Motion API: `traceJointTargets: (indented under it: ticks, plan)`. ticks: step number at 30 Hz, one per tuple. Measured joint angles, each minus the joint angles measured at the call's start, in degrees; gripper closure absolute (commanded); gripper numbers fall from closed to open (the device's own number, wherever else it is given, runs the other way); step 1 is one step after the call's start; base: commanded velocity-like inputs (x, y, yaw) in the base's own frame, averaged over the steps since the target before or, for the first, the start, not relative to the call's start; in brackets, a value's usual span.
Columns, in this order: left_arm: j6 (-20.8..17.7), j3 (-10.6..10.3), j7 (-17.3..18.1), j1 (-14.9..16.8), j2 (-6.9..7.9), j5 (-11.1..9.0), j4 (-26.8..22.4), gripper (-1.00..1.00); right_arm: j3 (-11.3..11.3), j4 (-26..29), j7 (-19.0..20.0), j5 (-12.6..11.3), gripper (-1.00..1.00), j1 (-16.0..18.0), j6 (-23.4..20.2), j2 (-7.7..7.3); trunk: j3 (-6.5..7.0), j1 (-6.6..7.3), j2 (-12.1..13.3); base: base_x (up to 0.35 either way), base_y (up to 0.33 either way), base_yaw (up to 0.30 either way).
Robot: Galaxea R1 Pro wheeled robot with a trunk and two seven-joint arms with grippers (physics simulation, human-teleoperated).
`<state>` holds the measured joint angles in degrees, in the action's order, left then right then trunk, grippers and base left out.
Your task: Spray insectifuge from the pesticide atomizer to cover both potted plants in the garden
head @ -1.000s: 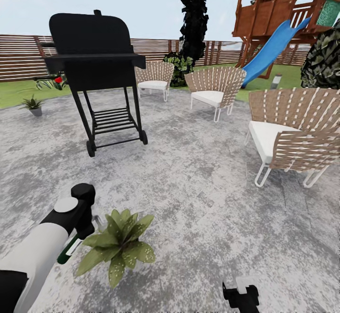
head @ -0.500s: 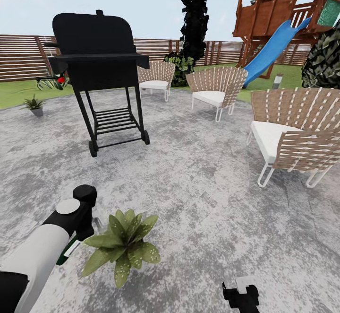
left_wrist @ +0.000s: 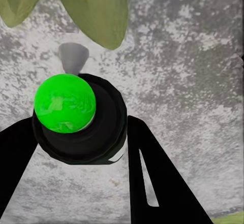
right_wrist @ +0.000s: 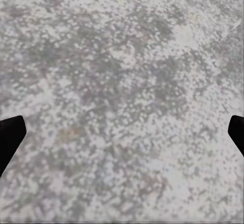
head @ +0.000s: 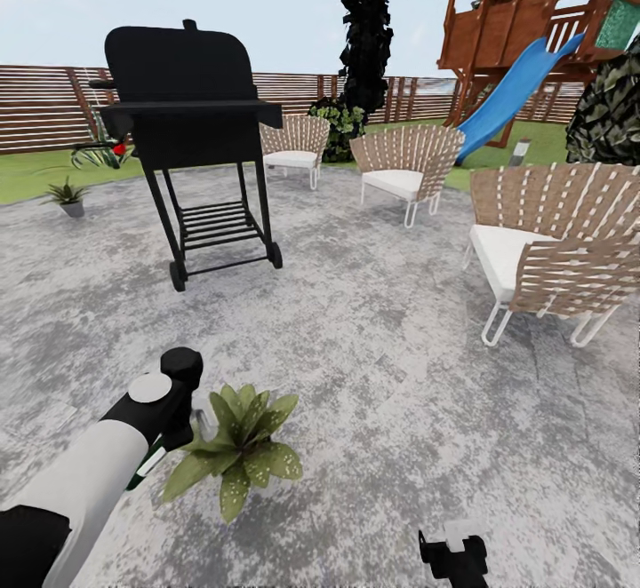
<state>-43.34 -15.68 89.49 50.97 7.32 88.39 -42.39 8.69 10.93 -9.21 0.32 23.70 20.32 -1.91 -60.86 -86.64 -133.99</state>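
Two potted plants: broad-leaved one [head: 236,452] on the patio [head: 373,375] just beside the left gripper [left_wrist: 76,148], spiky one [head: 68,194] far off at the lawn edge. One atomizer [left_wrist: 79,117], clamped between the left fingers, its top rendered bright green, nozzle near the leaves. Right gripper [right_wrist: 122,132] jaws spread wide over bare stone. One black grill [head: 191,126] and three woven chairs [head: 404,166] stand well apart beyond.

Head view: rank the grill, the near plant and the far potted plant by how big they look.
1. Black grill.
2. Broad-leaved plant by the left arm; nearness inflates it.
3. Spiky plant, far off, so true size against the near one is unsure.
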Motion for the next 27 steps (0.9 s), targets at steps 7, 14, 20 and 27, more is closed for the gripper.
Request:
traceJointTargets:
  ticks: [7,14,20,27]
  plan:
    - [0.2,0.4,0.0,-0.2,1.63,-0.1,0.1,1.00,0.0,0.0,0.0,0.0,-1.00,0.0,0.0,0.00,0.00,0.01,0.0,-0.009,0.000,0.000]
    - [0.2,0.7,0.0,-0.6,2.66,-0.6,0.1,1.00,0.0,0.0,0.0,0.0,-1.00,0.0,0.0,0.00,0.00,0.01,0.0,0.000,0.000,0.000]
    - [-0.4,0.7,0.0,-0.6,2.08,-0.7,-0.5,1.00,0.0,0.0,0.0,0.0,-1.00,0.0,0.0,0.00,0.00,0.01,0.0,0.000,0.000,0.006]
    - [-0.5,0.7,0.0,-0.5,1.97,-0.7,-0.5,1.00,0.0,0.0,0.0,0.0,-1.00,0.0,0.0,0.05,0.00,0.01,0.0,0.000,-0.017,0.151]
